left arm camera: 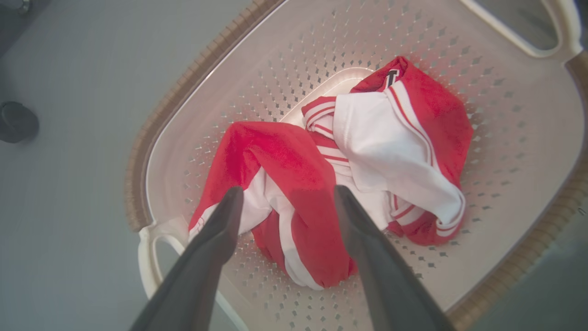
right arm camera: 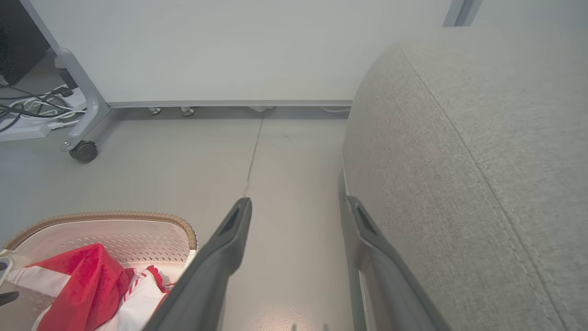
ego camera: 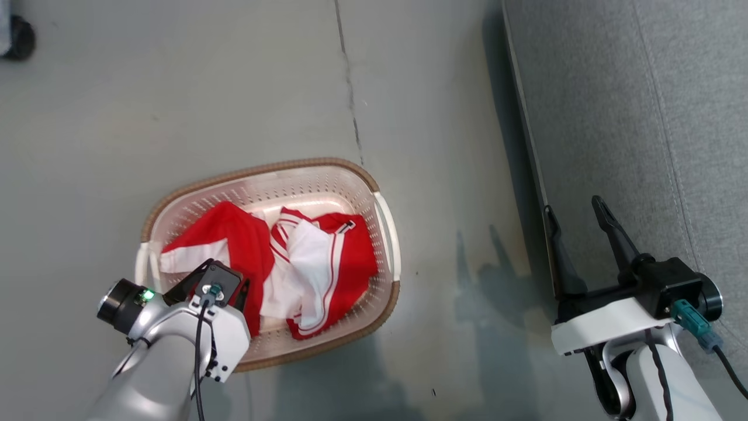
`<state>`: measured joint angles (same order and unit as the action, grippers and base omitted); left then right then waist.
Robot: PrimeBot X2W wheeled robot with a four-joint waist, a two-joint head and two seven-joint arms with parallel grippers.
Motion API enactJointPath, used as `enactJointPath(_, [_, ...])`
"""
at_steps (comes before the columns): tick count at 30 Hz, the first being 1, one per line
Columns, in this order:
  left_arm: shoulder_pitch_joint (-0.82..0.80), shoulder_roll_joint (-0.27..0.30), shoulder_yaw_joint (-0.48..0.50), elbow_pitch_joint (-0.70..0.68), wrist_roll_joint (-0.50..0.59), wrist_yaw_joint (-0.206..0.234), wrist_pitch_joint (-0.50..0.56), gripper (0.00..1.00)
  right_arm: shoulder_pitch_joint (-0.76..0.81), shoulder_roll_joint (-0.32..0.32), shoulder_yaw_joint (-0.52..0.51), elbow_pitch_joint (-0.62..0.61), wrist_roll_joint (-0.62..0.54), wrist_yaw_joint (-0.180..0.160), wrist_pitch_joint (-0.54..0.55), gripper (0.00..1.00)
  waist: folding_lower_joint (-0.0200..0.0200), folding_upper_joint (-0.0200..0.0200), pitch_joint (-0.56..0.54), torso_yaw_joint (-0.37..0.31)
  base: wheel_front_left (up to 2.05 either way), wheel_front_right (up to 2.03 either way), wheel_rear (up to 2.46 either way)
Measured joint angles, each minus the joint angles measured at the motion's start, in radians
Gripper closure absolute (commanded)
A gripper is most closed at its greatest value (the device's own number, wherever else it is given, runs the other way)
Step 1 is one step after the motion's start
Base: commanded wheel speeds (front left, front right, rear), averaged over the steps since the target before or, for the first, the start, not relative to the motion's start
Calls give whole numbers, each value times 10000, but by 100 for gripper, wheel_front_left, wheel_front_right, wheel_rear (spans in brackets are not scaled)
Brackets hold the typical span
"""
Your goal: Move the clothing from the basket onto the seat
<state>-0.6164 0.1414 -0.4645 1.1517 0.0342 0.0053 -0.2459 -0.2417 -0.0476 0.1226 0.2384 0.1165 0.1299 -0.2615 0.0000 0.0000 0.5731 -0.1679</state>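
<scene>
We find the basket [ego camera: 257,170] standing on the grey floor [ego camera: 175,88], to the left of the seat [ego camera: 631,117]. A strip of floor lies between the two, and they do not touch. All the clothing [ego camera: 327,257] lies crumpled inside the basket. The mostly red garment [left arm camera: 285,161] is at the left, and the piece with white panels and thin stripes [left arm camera: 381,138] is beside it, overlapping it at the middle.

The left jaws are spread wide and hold nothing. They hang over the near-left end of the basket, with one finger on either side of the red garment below. We cannot tell whether the tips touch the fabric.

The right jaws are likewise released and empty. They are in the air over the seat's left edge.

A floor seam [ego camera: 349,88] runs from the basket's far rim away from the robot. Beyond stands a pale partition panel [right arm camera: 229,46] on a dark caster [right arm camera: 83,151], with loose cables [right arm camera: 27,108] behind its leg.
</scene>
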Motion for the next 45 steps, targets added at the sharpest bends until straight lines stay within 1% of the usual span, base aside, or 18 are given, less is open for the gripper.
enactJointPath(1, [-186,-2,-52,270,12,-121,165,0,-35,2,38,-35,6,0,-2,0,0,0,176,-60,0,0,0])
enactJointPath(3, [-630,19,-125,616,40,-224,418,0,-141,0,119,-90,69,0,-2,0,0,0,527,-172,0,0,0])
enactJointPath(4, [-885,52,-184,725,94,-253,523,0,-199,2,159,-125,88,0,-2,0,0,0,693,-224,0,0,0])
enactJointPath(7, [-1432,136,-291,945,111,-529,867,0,-362,6,303,-207,201,0,-2,0,0,0,1163,-392,0,0,0])
enactJointPath(8, [-1534,159,-278,1020,88,-623,1053,0,-414,4,330,-228,414,0,0,0,0,0,1312,-452,0,0,0])
enactJointPath(9, [-1633,201,-290,1091,77,-677,1271,0,-447,0,380,-247,640,0,-2,0,0,0,1451,-512,0,0,0])
enactJointPath(12, [-1933,447,-412,1204,113,-748,1753,0,-597,0,560,-309,763,0,-2,0,0,0,1813,-706,0,0,0])
enactJointPath(14, [-2151,616,-581,1229,297,-713,1971,0,-663,0,706,-332,842,0,-2,0,0,0,2018,-840,0,0,0])
enactJointPath(16, [-2316,725,-757,1256,460,-698,2259,0,-679,15,604,-284,761,6,-2,0,0,0,2203,-966,0,0,0])
enactJointPath(22, [-2587,966,-1003,1308,573,-685,2832,0,-934,4,790,-349,1062,8,-2,0,0,0,2703,-1258,0,0,0])
enactJointPath(26, [-2744,1058,-1120,1321,627,-464,3154,0,-1027,-6,988,-368,1281,8,-2,0,0,0,3019,-1407,0,0,0])
enactJointPath(29, [-2754,1087,-1162,1333,623,-403,3440,0,-1081,-2,1162,-414,1814,8,-2,0,0,0,3226,-1497,0,0,0])
enactJointPath(33, [-2794,1266,-1244,1338,627,-305,3595,0,-1212,-2,1367,-608,1921,8,-2,0,0,0,3391,-1639,0,0,0])
enactJointPath(37, [-2964,1392,-1613,1340,926,-79,3956,0,-1198,-6,1453,-823,2523,8,-2,0,0,0,3670,-1820,0,0,0])
enactJointPath(45, [-3167,1473,-1707,1346,878,48,4355,0,-1173,-2,1751,-953,2646,8,-2,0,0,0,3922,-2019,0,0,0])
